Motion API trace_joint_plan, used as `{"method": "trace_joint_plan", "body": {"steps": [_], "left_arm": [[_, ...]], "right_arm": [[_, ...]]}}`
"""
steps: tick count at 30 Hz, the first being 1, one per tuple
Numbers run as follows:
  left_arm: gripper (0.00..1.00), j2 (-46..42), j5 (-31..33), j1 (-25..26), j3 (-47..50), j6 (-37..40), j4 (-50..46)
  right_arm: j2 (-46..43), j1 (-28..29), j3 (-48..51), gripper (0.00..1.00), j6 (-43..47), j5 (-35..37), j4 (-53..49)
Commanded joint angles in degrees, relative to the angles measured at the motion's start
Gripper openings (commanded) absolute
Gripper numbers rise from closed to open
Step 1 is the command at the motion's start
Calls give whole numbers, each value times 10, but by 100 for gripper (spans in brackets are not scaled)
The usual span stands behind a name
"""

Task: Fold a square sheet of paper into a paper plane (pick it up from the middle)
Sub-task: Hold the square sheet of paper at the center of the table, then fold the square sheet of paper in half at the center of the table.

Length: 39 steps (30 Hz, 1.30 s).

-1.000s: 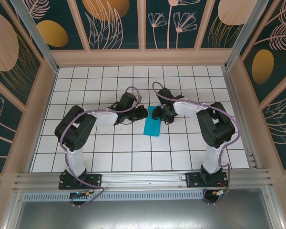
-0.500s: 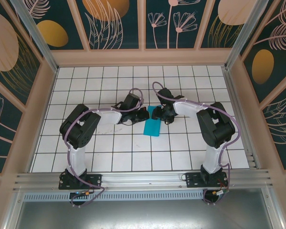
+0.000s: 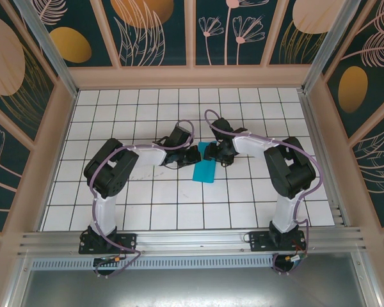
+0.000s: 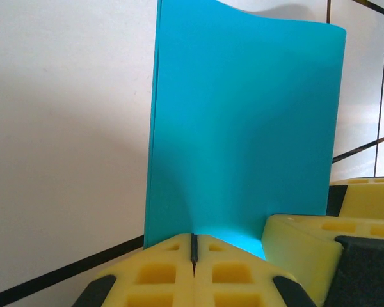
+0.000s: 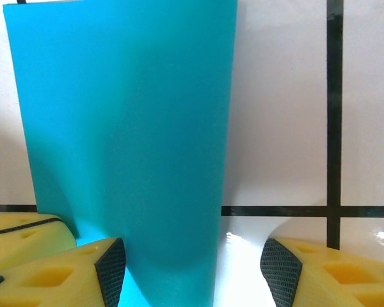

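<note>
Teal paper (image 3: 205, 169) lies by closed L hand (image 4: 193, 246), spread R hand (image 5: 195, 265).

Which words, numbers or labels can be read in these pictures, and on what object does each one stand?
No text can be read anywhere.
The blue paper is plain, with no print.
The white tiled table carries only black grid lines.
The walls show painted plants and round shapes, no letters.

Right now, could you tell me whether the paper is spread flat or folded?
Folded: from above the paper is a narrow strip, not a square, and its long edge seems doubled in the left wrist view.
</note>
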<state>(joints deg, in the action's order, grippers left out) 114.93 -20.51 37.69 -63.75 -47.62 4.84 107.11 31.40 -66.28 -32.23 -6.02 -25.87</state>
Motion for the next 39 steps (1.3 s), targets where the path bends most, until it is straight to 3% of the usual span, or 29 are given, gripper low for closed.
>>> {"method": "trace_joint_plan", "body": {"steps": [1, 9, 14, 17, 20, 22, 25, 39], "left_arm": [[0, 19, 9, 3, -9, 9, -26], [0, 20, 20, 4, 3, 13, -32], [0, 21, 21, 4, 5, 13, -31], [0, 23, 19, 4, 5, 13, -30], [0, 25, 20, 4, 5, 13, -30], [0, 28, 19, 4, 4, 13, -30], [0, 30, 17, 4, 2, 13, -30], [0, 37, 16, 4, -1, 15, -33]], "right_arm": [[36, -4, 17, 66, 2, 29, -14], [-34, -14, -21, 71, -11, 30, -2], [-139, -40, 43, 71, -41, -26, 77], [-189, -54, 120, 49, -67, -138, 184], [-199, -54, 171, 27, -98, -206, 257], [-194, -54, 184, 13, -109, -217, 269], [-178, -55, 201, 2, -120, -238, 301], [-111, -62, 225, 0, -111, -258, 336]]}}
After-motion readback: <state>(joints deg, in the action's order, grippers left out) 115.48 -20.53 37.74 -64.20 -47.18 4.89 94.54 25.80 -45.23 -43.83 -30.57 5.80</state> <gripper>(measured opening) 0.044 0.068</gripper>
